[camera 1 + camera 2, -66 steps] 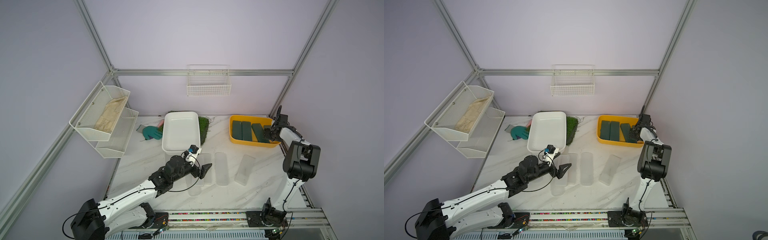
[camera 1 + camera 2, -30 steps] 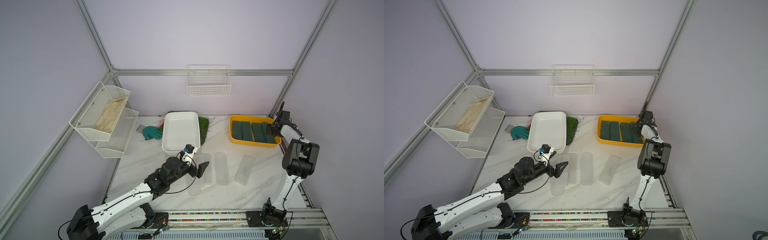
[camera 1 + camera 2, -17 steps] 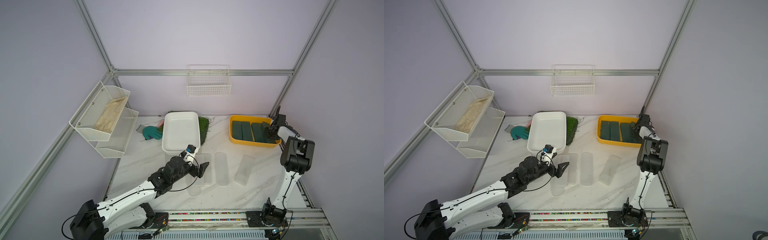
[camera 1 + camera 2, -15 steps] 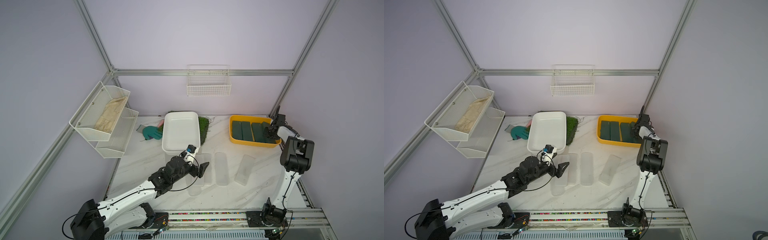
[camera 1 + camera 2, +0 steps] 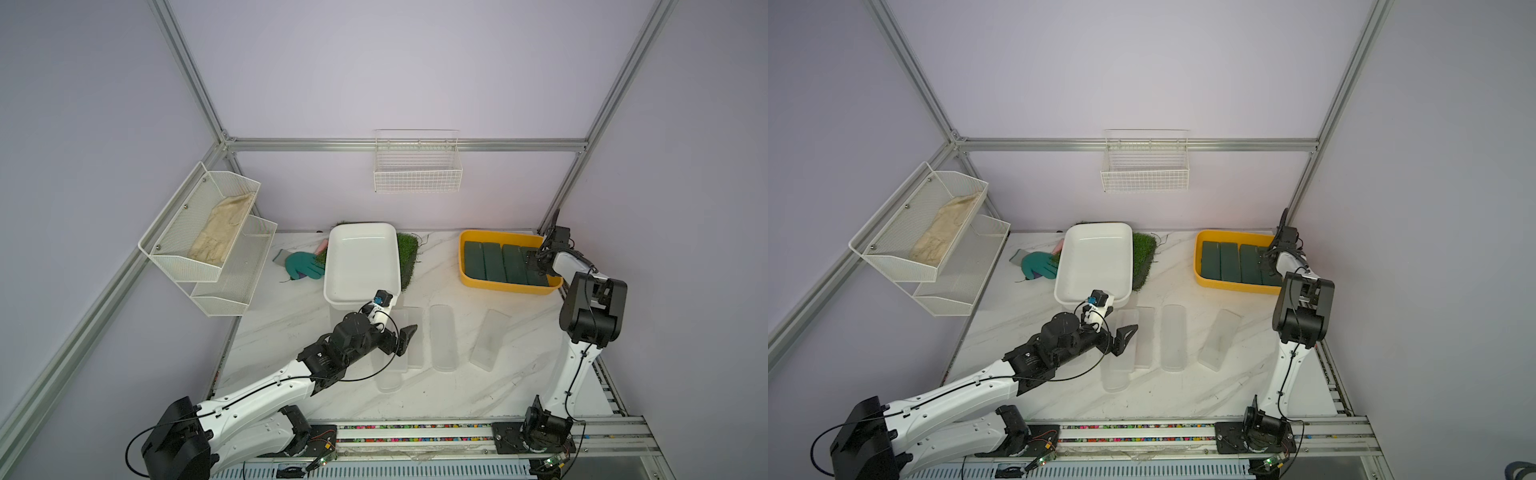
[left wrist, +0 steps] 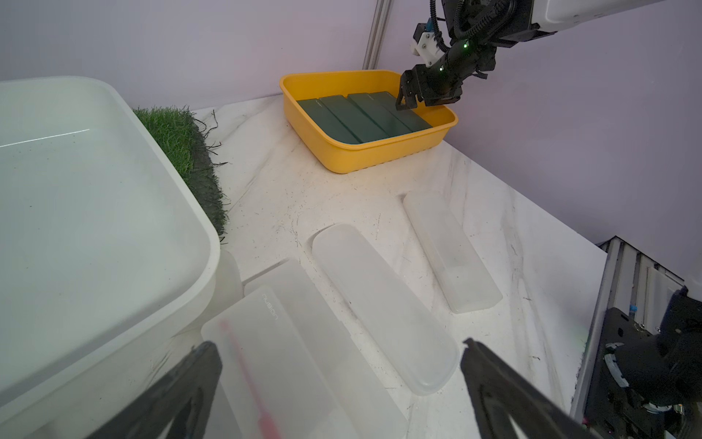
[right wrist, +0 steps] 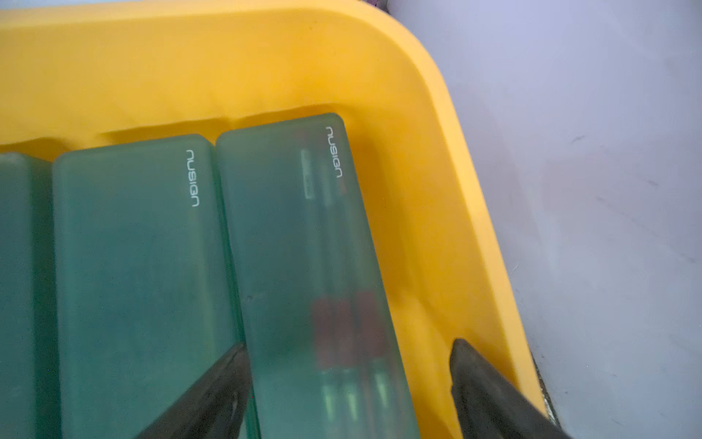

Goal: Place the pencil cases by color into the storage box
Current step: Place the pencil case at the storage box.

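Note:
Four dark green pencil cases [image 5: 492,259] lie side by side in the yellow storage box [image 5: 507,289], shown in both top views. My right gripper [image 7: 349,344] is open and straddles the rightmost green case [image 7: 304,235]; one finger sits at the seam to its neighbour, the other stands clear over the yellow floor. Several frosted white pencil cases [image 5: 444,336] lie on the marble table. My left gripper [image 6: 338,344] hangs open above the frosted cases [image 6: 288,361] beside the empty white storage box [image 5: 361,266]. It holds nothing.
A green grass mat [image 5: 407,257] lies under the white box's right side, with a teal glove [image 5: 301,266] to its left. A wire shelf [image 5: 208,237] with a beige cloth is on the left wall. A wire basket [image 5: 417,166] hangs on the back wall.
My right gripper has opened and let go of the rightmost green case, which now lies flat in the yellow box. The left gripper has shifted slightly over the frosted cases.

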Available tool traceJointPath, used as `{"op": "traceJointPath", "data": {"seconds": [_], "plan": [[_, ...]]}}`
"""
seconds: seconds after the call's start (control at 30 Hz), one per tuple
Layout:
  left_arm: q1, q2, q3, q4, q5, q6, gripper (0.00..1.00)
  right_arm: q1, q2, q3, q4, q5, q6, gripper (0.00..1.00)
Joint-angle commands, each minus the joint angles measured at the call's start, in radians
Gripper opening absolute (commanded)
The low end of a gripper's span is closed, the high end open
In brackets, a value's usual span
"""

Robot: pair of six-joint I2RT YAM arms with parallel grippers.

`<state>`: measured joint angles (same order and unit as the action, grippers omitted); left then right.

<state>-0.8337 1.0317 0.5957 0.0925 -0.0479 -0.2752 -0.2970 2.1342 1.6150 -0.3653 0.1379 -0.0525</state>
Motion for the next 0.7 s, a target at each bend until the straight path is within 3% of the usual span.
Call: {"op": "traceJointPath", "data": {"seconds": [0.0, 0.33, 0.67], "plan": [[-0.002, -0.020, 0.035, 0.000, -0.019, -0.015, 1.00, 0.012, -0.035, -0.015, 0.049, -0.022, 0.005, 0.85], [0.007, -0.042, 0.103, -0.111, -0.083, -0.019, 1.00, 0.146, -0.266, -0.115, 0.153, -0.029, 0.143, 0.90], [0.094, -0.058, 0.214, -0.332, -0.162, -0.074, 1.00, 0.280, -0.692, -0.458, 0.169, -0.071, 0.522, 0.94]]}}
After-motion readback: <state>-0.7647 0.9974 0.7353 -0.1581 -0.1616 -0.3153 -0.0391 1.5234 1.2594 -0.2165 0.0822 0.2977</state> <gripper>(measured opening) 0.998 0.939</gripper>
